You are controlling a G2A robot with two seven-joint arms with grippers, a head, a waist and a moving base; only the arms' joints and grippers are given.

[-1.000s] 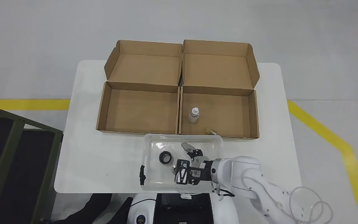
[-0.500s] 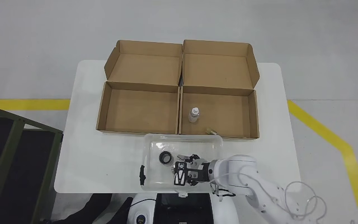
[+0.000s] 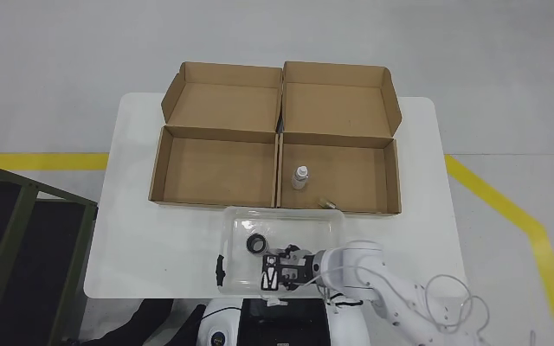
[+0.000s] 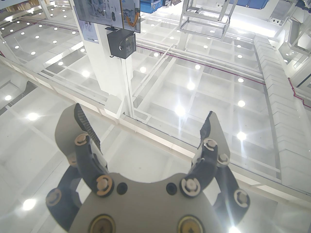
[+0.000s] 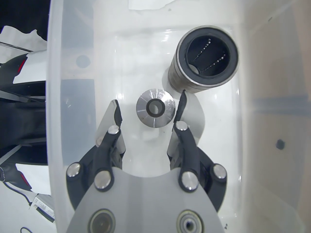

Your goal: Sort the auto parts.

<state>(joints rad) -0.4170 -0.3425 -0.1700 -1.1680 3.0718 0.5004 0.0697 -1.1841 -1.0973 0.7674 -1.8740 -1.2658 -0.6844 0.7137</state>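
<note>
A small silver cone-shaped collet [image 5: 155, 107] with a central hole stands on the floor of the clear plastic bin [image 5: 54, 78]. My right gripper [image 5: 148, 109] is open and straddles it, one fingertip on each side, the pads not pressing on it. A black-and-steel linear bearing [image 5: 206, 59] lies just beyond it, seen from above as a dark ring [image 3: 254, 244]. In the top view the right gripper [image 3: 277, 266] is low in the bin [image 3: 339, 221], near its front left. My left gripper [image 4: 143, 112] is open and holds nothing, pointing up at a ceiling.
Two open cardboard boxes sit behind the bin: the left box [image 3: 214, 169] is bare, the right box [image 3: 346, 173] holds a small white bottle-shaped part [image 3: 299, 177] and a tiny part [image 3: 327, 203] by its front wall. A black clip [image 3: 220, 268] sits on the bin's left rim.
My right gripper has moved left across the bin and lower, and now sits around the silver collet. The bearing and the parts in the box have not moved.
</note>
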